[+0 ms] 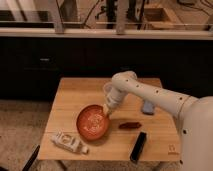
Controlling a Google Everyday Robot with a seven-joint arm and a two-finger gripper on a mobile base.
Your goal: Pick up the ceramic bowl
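Note:
The ceramic bowl is round, glossy orange-red with pale glints inside. It is held just above the wooden table, front of centre. My gripper reaches down from the white arm and is at the bowl's right rim, gripping it. The bowl looks to be lifted off the table.
A pale bottle lies at the front left. A dark red item and a black oblong object lie right of the bowl. A blue item lies behind the arm. Dark cabinets stand behind the table.

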